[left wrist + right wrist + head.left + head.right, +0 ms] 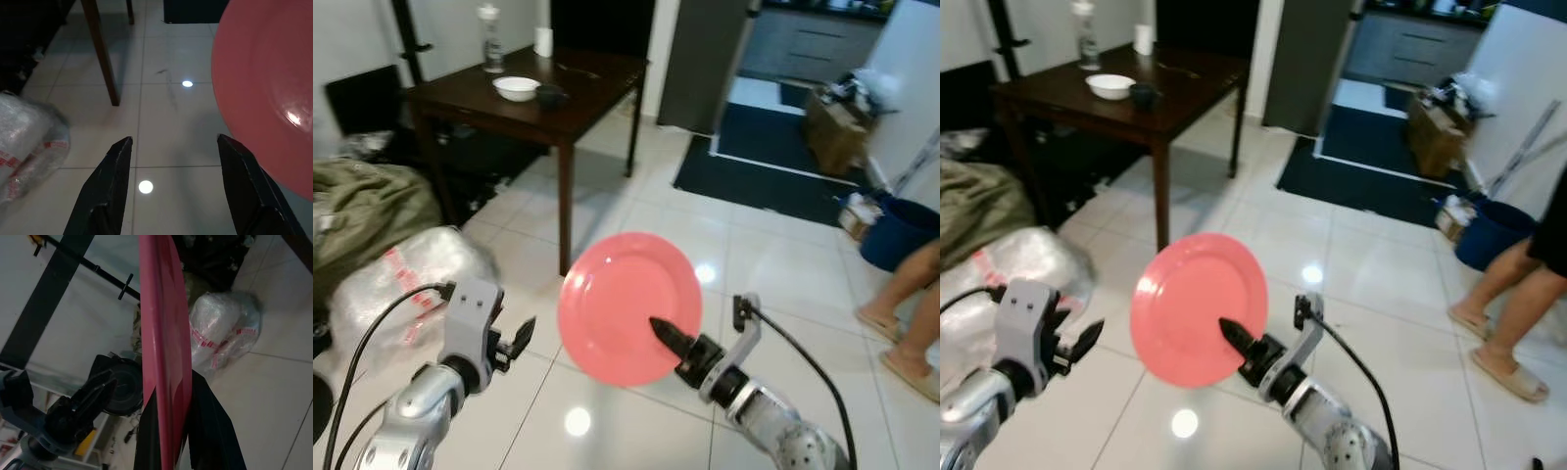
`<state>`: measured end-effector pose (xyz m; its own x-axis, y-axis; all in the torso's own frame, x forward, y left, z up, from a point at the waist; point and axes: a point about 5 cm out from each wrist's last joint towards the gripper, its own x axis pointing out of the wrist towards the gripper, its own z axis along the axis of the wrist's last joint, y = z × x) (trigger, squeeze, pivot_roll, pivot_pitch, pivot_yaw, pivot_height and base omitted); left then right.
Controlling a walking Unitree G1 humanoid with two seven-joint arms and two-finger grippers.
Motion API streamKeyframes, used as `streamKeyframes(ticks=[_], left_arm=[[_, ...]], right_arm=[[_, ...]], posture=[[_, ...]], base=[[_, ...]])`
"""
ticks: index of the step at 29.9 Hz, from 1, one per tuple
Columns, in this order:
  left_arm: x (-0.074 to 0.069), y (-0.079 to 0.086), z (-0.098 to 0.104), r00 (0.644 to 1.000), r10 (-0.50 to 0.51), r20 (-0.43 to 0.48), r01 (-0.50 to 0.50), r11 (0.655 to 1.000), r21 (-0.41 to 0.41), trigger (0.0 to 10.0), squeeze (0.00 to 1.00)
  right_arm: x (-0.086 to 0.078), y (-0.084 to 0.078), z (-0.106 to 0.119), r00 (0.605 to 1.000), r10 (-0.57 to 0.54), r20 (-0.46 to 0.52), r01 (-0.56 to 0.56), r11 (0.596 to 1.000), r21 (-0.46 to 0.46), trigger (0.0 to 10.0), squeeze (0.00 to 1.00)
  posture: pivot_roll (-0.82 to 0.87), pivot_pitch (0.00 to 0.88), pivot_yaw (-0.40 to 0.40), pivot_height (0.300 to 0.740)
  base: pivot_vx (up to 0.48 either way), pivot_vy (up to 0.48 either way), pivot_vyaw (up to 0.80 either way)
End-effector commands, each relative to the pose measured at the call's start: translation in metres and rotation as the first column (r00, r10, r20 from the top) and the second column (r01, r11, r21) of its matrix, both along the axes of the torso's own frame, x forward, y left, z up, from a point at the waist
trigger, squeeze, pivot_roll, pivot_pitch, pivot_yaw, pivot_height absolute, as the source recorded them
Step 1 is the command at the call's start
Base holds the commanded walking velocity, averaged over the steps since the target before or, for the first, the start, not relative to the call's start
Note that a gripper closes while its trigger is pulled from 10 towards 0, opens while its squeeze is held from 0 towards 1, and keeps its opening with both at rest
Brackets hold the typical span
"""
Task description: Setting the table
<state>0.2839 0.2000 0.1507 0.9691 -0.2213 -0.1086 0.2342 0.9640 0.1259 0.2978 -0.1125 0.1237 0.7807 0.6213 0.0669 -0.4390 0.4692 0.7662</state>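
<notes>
At the bottom of the frame my right gripper [668,335] is pinched tight on the rim of the pink plate [622,304], holding it upright at centre above the tiled floor [773,264]. My left gripper [517,343], lower left, holds nothing, fingers spread apart. Farther off, upper left, the dark table [578,103] carries a white bowl [516,88] and a bottle [490,39]

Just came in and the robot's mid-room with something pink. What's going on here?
The right gripper holds a pink plate by its rim, jaws shut on it, raised above the tiled floor. The left gripper is open beside it, holding nothing. The dark wooden table ahead already carries a white bowl.
</notes>
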Motion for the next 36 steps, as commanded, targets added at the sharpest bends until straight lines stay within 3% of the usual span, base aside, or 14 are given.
streamKeyframes(ticks=[1, 8, 15, 22, 29, 36], left_arm=[[-0.002, 0.000, -0.001, 1.000, 0.007, 0.002, -0.007, 1.000, 0.001, 10.0, 0.00], [-0.003, 0.004, -0.003, 0.998, 0.058, 0.017, -0.058, 0.998, 0.008, 10.0, 0.00], [-0.002, 0.001, 0.001, 0.994, 0.074, 0.080, -0.078, 0.996, 0.046, 10.0, 0.00], [0.005, -0.015, 0.002, 0.982, 0.085, 0.167, -0.099, 0.992, 0.077, 10.0, 0.00], [0.012, -0.041, 0.010, 0.977, 0.000, 0.214, -0.015, 0.998, 0.068, 10.0, 0.00], [0.014, -0.047, 0.011, 0.973, -0.012, 0.229, -0.002, 0.998, 0.058, 10.0, 0.00]], right_arm=[[0.000, -0.003, -0.001, 1.000, 0.001, -0.003, -0.001, 0.999, 0.032, 10.0, 0.00], [-0.011, 0.011, -0.013, 0.997, 0.073, -0.011, -0.072, 0.995, 0.075, 10.0, 0.00], [-0.015, 0.005, -0.007, 0.996, 0.078, 0.030, -0.081, 0.993, 0.088, 10.0, 0.00], [-0.016, 0.004, -0.004, 0.996, 0.073, 0.048, -0.077, 0.994, 0.077, 10.0, 0.00], [-0.017, -0.001, -0.004, 0.997, 0.060, 0.050, -0.063, 0.996, 0.065, 10.0, 0.00], [-0.017, -0.004, -0.004, 0.998, 0.049, 0.048, -0.052, 0.997, 0.053, 10.0, 0.00]], posture=[[0.17, 0.078, 0.001, 0.740], [0.17, 0.081, 0.005, 0.740], [0.15, 0.089, 0.005, 0.740], [0.13, 0.096, -0.006, 0.740], [0.11, 0.102, -0.007, 0.740], [0.10, 0.102, -0.008, 0.740]], base=[[0.000, 0.000, -0.78], [0.000, 0.000, -0.78], [0.000, 0.000, -0.78], [0.359, 0.000, -0.11], [0.480, 0.000, 0.00], [0.480, 0.000, 0.00]])
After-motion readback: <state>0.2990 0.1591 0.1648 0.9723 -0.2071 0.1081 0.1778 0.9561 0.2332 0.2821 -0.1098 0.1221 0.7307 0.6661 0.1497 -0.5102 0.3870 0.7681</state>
